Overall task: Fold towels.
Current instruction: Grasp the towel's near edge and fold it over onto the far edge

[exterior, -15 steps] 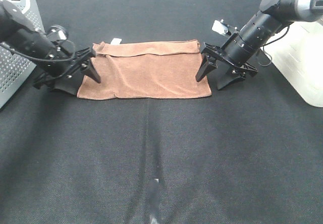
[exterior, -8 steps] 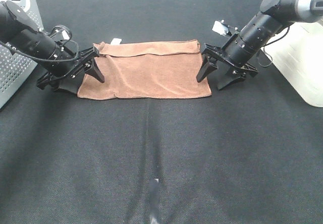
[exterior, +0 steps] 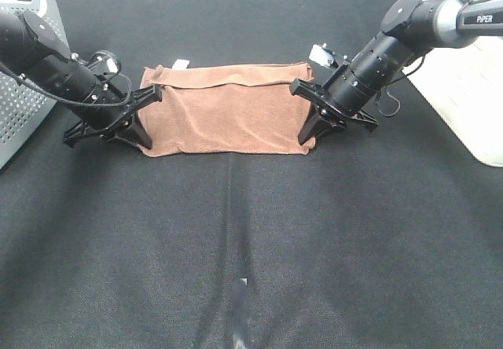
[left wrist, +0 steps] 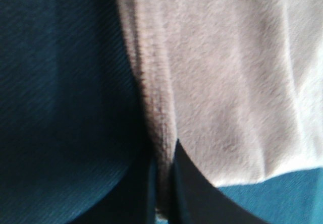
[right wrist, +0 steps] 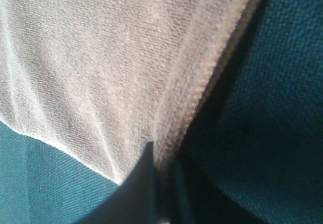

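The reddish-brown towel lies flat on the black table, folded to a wide strip, with its small white tag at the far left corner. My left gripper is at the towel's near left corner, with its jaws closed on the left short edge. The left wrist view shows the hem pinched between the dark fingers. My right gripper is at the near right corner, shut on the right short edge. The right wrist view shows that hem pinched between the fingers.
A grey perforated basket stands at the left edge of the table. A white bin stands at the right edge. Black cloth covers the table in front of the towel.
Both grippers have moved inward onto the towel's short edges and closed on them. The near corners are drawn in, so the towel looks narrower.
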